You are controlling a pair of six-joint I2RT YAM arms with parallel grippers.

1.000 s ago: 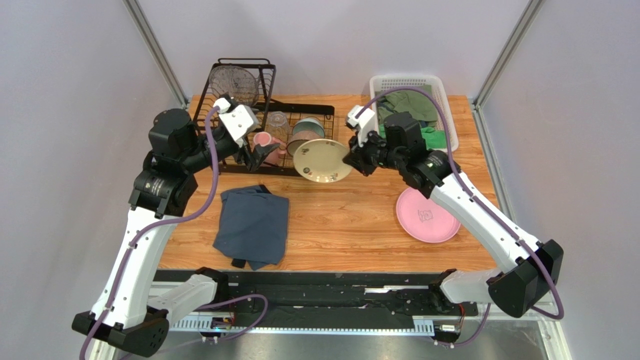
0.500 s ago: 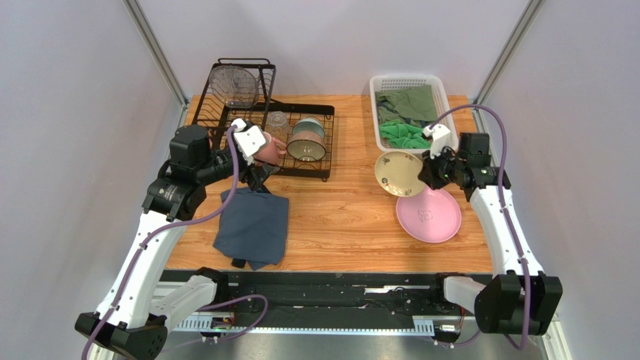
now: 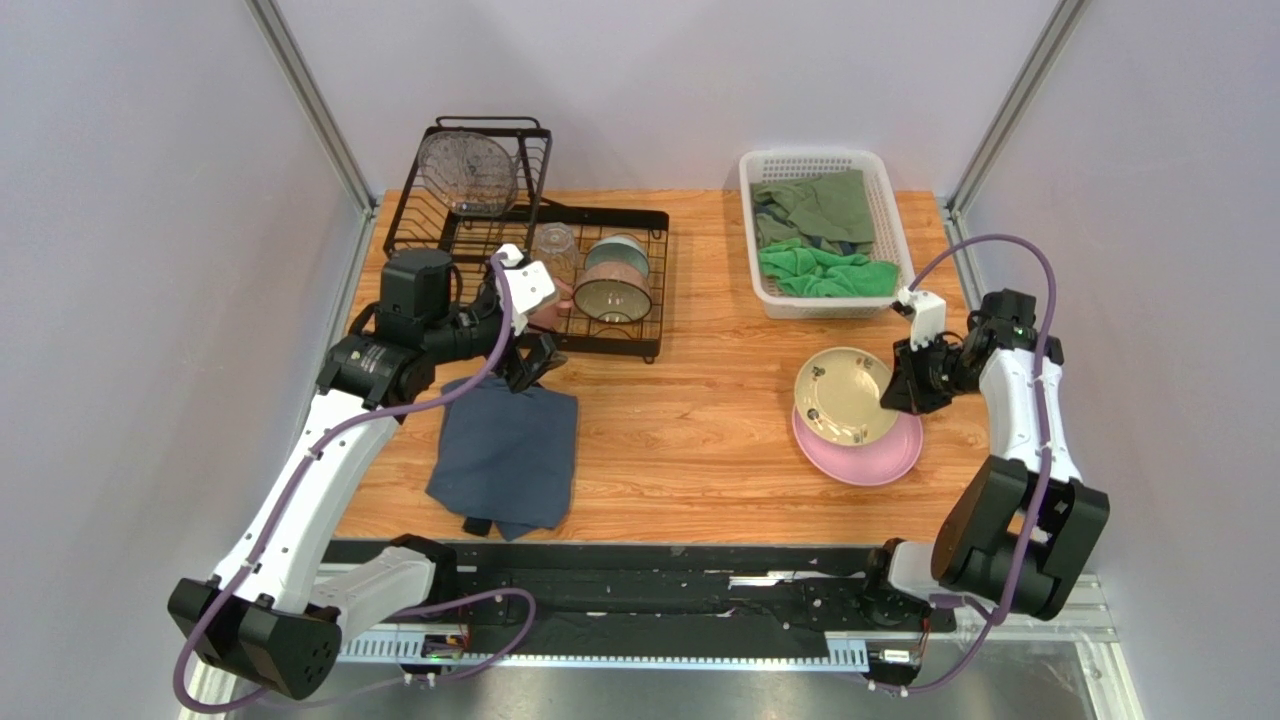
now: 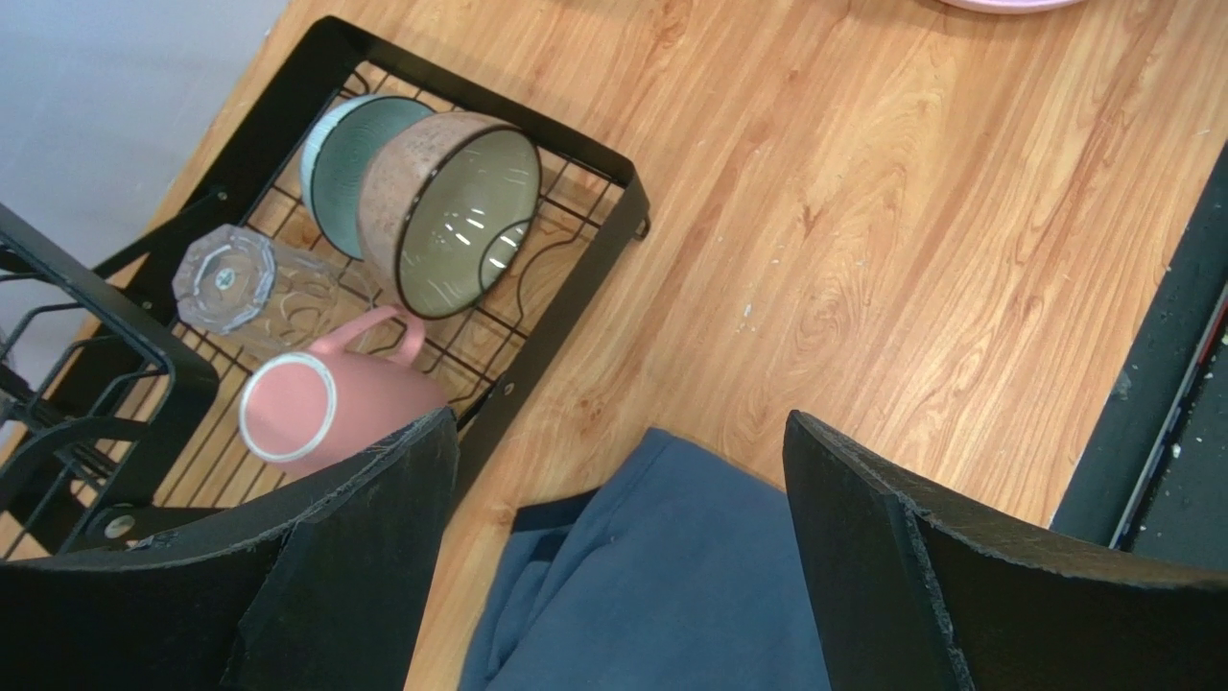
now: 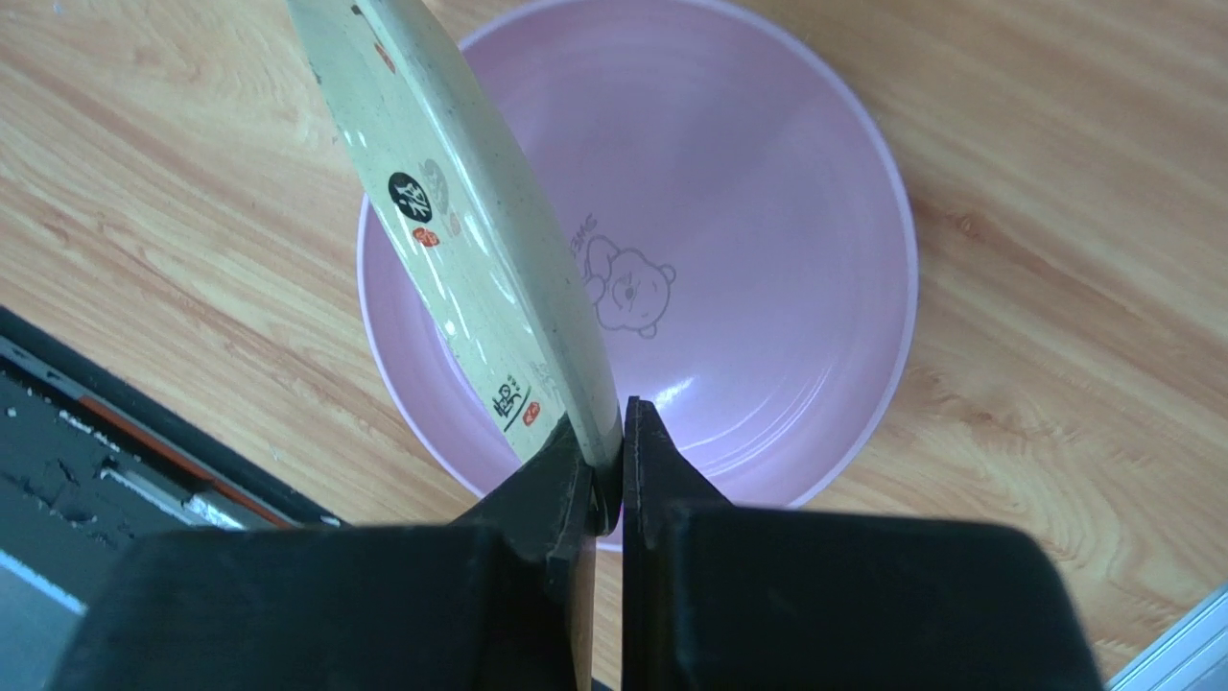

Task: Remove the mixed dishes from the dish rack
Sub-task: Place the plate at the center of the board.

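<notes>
We find the black wire dish rack [image 3: 466, 225] back left, white plastic basket [image 3: 819, 156] back right, folded blue-grey cloth [image 3: 507, 450] before the rack.

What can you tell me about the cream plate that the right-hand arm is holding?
The cream plate is round and glossy, ceramic by the look, faintly speckled, with a darker rim and a shallow well. One face carries a small black round label and red marks. The right gripper is shut on its rim, holding it tilted over the pink plate. Whether its low edge touches that plate cannot be told.
</notes>
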